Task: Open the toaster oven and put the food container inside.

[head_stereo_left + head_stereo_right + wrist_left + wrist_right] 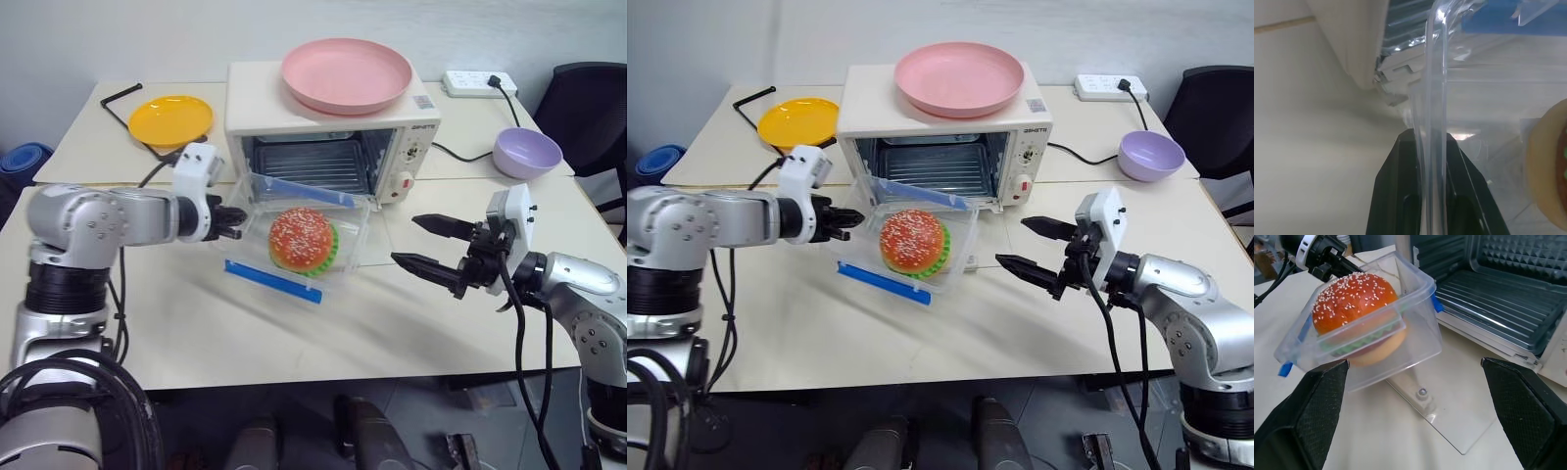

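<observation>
The cream-white toaster oven (257,103) stands at the back of the table with its glass door (1449,421) folded down flat and the rack inside showing. The food container (302,240), a clear box with blue clips and a sesame-bun hamburger inside, hangs tilted just over that door. My left gripper (235,220) is shut on the container's left wall, which runs between its black fingers (1400,196). To the container's right, my right gripper (404,240) stands open with nothing in it, pointing toward the container and apart from it.
A pink plate (347,74) rests on top of the oven. A yellow plate (170,119) lies at the back left. A purple bowl (526,152) and a white power strip (478,83) are at the back right, with a black chair (588,108) beyond.
</observation>
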Available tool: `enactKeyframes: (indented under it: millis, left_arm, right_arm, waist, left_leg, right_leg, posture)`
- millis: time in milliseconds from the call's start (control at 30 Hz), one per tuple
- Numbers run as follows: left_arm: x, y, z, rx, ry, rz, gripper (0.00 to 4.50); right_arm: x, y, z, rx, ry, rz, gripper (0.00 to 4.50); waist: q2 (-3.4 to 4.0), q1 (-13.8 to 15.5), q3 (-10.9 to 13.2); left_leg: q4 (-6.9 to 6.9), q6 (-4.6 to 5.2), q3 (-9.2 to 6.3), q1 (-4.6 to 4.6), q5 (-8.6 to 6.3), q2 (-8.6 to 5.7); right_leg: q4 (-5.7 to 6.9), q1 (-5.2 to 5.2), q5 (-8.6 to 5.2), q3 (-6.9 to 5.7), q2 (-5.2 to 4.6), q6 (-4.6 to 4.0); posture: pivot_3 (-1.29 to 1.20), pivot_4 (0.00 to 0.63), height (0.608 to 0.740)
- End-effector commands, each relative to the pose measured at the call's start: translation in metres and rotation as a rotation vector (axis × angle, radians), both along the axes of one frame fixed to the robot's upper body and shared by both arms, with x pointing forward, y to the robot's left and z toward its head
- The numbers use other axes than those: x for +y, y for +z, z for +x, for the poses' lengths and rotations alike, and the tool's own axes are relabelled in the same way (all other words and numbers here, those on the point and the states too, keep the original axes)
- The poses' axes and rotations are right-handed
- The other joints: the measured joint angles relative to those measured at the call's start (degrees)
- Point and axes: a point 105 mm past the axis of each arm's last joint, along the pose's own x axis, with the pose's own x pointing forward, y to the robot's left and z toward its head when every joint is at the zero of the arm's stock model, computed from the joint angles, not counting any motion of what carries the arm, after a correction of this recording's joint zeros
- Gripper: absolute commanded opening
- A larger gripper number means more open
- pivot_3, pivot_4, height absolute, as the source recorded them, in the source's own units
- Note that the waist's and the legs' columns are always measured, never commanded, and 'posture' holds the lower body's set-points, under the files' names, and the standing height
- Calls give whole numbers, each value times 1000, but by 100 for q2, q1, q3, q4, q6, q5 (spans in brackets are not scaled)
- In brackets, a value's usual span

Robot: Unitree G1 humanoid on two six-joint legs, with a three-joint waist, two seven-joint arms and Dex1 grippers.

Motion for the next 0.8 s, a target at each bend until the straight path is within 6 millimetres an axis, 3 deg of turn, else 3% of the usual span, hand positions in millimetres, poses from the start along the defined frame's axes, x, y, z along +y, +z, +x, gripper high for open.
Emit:
enactKeyframes:
  millis: [33, 167, 300, 533, 633, 800]
  left_arm:
    - [-3, 18, 8, -65, 24, -33, 1025]
    - [-9, 22, 12, -68, 36, -113, 2226]
    - [-2, 35, 11, -109, 47, -217, 3368]
    - [23, 65, -7, -211, 10, -401, 3368]
    - [33, 62, -7, -217, 45, -364, 3368]
    - [33, 67, -9, -243, 1, -351, 3368]
  right_arm:
    - [-4, 13, -3, -77, -36, 8, 4500]
    - [-8, 12, 2, -72, -75, 10, 4500]
    - [-10, 12, 4, -67, -88, 13, 4500]
    - [-9, 13, -1, -51, -76, 31, 4500]
    - [-8, 10, 0, -40, -76, 26, 4500]
    - [-9, 15, 2, -45, -76, 23, 4500]
  waist:
    - [0, 10, 0]
    - [0, 3, 0]
    - [0, -21, 0]
    - [0, -39, 0]
    - [0, -27, 0]
    - [0, 16, 0]
  left_leg:
    - [4, 1, 0, 0, 0, -1]
    - [10, 6, 3, 4, 4, -9]
    - [13, 6, 2, 3, 4, -8]
    - [13, 5, 2, 4, 4, -7]
    - [13, 4, 1, 4, 4, -6]
    - [16, 5, 0, 3, 5, -14]
  right_leg:
    - [3, 0, 1, 1, -1, 1]
    - [12, 2, 6, 2, -5, 10]
    - [14, 2, 7, 1, -4, 12]
    - [14, 1, 7, 0, -5, 13]
    - [14, 1, 7, 0, -4, 13]
    - [13, 4, 8, -1, -12, 15]
  posture:
    - [0, 150, 740]
    - [0, 150, 740]
    - [0, 150, 740]
    - [0, 150, 740]
    - [0, 150, 740]
    - [0, 150, 740]
